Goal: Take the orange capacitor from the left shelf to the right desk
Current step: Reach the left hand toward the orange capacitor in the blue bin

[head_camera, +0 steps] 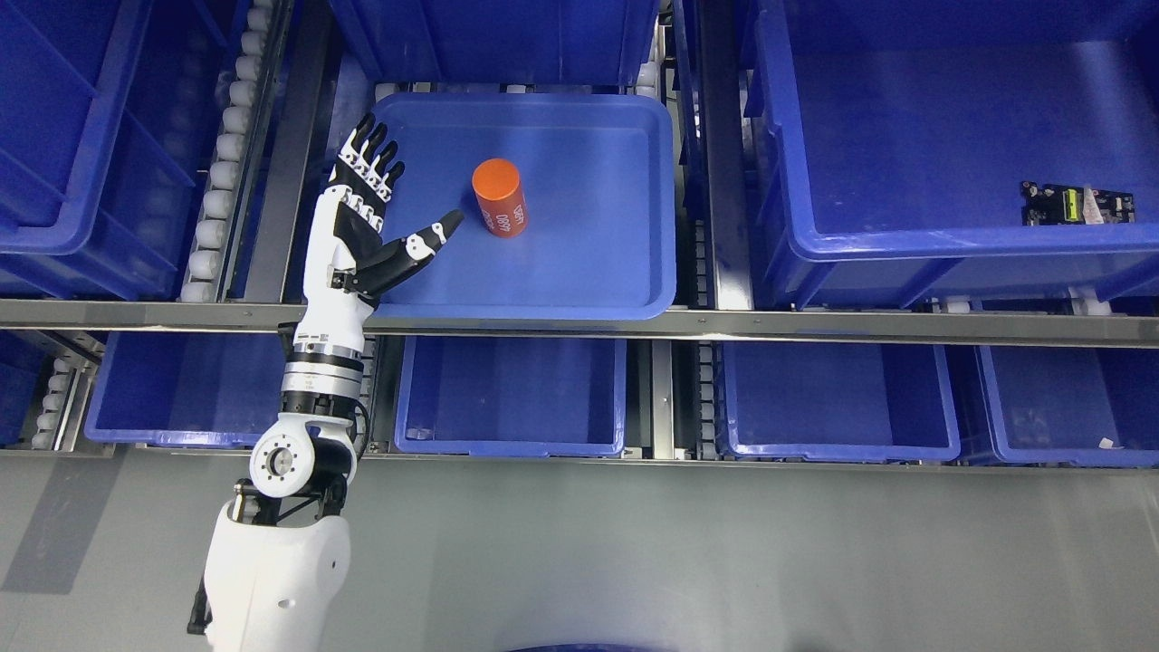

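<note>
Fingers [371, 158] spread wide, thumb reaching toward orange capacitor [499, 198], holding nothing, not touching. Left hand [362, 213] at left edge of blue tray [598, 272] on shelf. Capacitor standing upright mid-tray. Probably rigid, light, smooth-sided, maybe slippery; best wrapped around cylinder's middle.

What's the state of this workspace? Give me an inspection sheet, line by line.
Surface: shallow blue tray on the roller shelf.
Job's things: orange capacitor stands upright in the tray, untouched.
Clutter: small circuit board in the large bin to the right.
Grippers: left hand open beside the capacitor, thumb pointing at it, not touching; right hand not in view.
Cables: nothing seen.
Surroundings: more blue bins above and below, grey floor.
</note>
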Robot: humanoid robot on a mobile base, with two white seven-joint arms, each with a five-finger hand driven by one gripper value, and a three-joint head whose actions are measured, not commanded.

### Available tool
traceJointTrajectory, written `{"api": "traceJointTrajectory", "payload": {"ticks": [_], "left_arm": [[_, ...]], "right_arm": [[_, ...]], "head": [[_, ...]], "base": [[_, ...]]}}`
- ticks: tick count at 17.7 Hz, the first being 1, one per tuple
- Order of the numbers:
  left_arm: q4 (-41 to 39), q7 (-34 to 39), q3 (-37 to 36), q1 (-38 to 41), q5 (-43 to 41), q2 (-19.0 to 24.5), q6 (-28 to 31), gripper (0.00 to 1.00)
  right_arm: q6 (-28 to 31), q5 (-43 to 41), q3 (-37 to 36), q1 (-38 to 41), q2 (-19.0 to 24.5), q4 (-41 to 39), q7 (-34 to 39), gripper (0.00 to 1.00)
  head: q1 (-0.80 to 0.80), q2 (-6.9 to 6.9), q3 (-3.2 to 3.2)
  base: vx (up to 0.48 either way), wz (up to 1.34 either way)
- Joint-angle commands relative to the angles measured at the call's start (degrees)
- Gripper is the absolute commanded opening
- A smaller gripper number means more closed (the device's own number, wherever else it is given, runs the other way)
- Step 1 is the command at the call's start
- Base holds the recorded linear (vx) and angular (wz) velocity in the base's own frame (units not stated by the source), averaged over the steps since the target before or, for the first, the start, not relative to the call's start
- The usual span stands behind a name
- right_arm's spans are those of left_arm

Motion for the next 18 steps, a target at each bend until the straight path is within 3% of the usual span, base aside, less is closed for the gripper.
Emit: {"api": "traceJointTrajectory", "payload": {"ticks": [1, 7, 12, 18], "left_arm": [[-0.8, 0.0, -0.2, 0.3, 0.0, 1.8, 0.3, 1.00], [-0.8, -13.4, 1.0, 0.2, -0.1, 3.9, -0.1, 1.00], [1.5, -13.5, 1.4, -0.3, -2.1, 5.7, 0.9, 1.00], [8.8, -13.9, -1.2, -7.4, -7.2, 4.9, 3.6, 1.00]], "right_arm": [[0.0, 0.4, -0.6, 1.2, -1.0, -1.0, 0.0, 1.00], [0.0, 0.4, -0.6, 1.3, -1.0, -1.0, 0.0, 1.00], [0.0, 0.4, -0.6, 1.3, -1.0, -1.0, 0.0, 1.00], [0.0, 0.4, -0.6, 1.3, -1.0, -1.0, 0.0, 1.00]], "head": [[0.00, 0.00, 0.00], [0.00, 0.00, 0.00], [0.00, 0.00, 0.00], [0.00, 0.00, 0.00]], "base": [[0.000, 0.00], [0.000, 0.00], [0.000, 0.00], [0.000, 0.00]]}}
